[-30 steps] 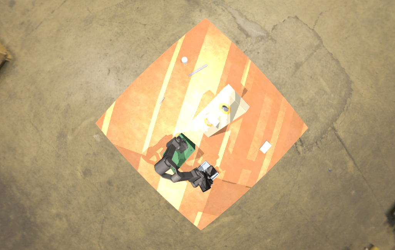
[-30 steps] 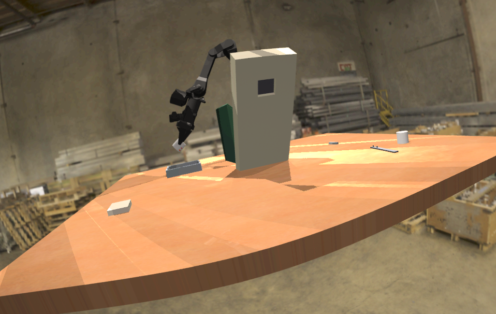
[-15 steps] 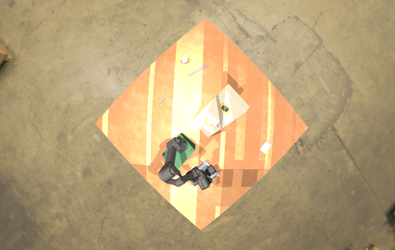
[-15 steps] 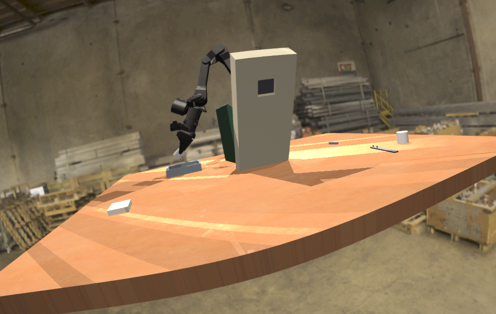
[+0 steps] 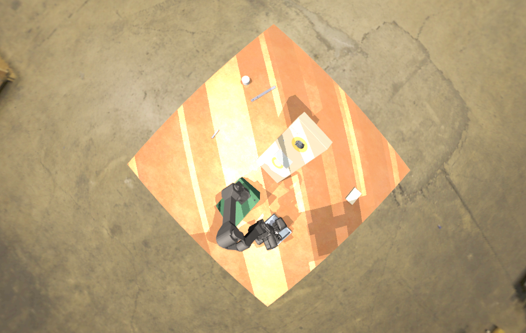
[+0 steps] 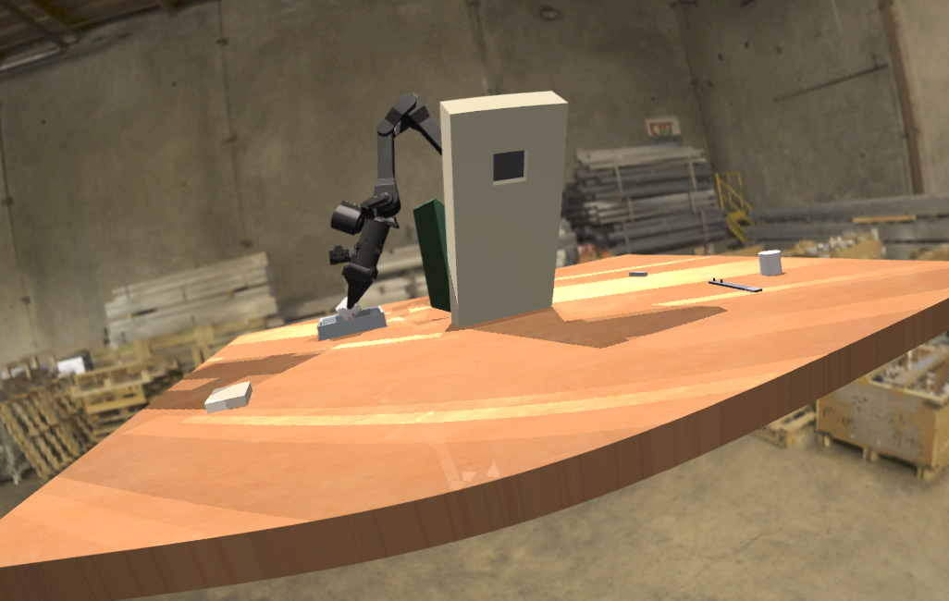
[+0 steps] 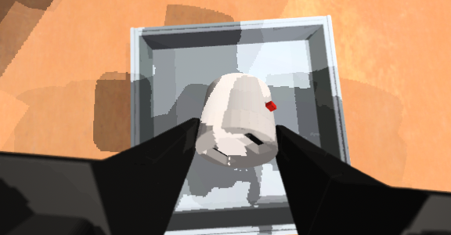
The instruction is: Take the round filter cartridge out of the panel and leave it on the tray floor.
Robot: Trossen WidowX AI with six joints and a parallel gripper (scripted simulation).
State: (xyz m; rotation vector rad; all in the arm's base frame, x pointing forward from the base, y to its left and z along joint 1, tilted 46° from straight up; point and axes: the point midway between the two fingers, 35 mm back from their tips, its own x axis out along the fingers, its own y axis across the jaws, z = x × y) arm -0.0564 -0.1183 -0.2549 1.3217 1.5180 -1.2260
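The white round cartridge (image 7: 244, 110) (image 6: 346, 309) has two dark slots on its near face and a small red tab on its side. My gripper (image 7: 236, 128) (image 6: 350, 306) is shut on it, one black finger on each side. The cartridge is tilted, its lower end down inside the grey-blue tray (image 7: 133, 99) (image 6: 351, 325) (image 5: 285, 233). Whether it touches the tray floor I cannot tell. In the top view the arm covers the cartridge. The pale service panel (image 5: 319, 142) (image 6: 504, 246) stands apart from the tray, with a yellow-ringed opening on its face.
A green block (image 5: 250, 206) (image 6: 431, 253) stands beside the panel, near the arm's base. A white flat block (image 5: 353, 195) (image 6: 228, 396) lies on the table. A white cylinder (image 5: 245, 80) (image 6: 770, 263), a grey bar (image 5: 263, 94) (image 6: 733, 285) and a small stick (image 5: 215, 133) lie beyond the panel.
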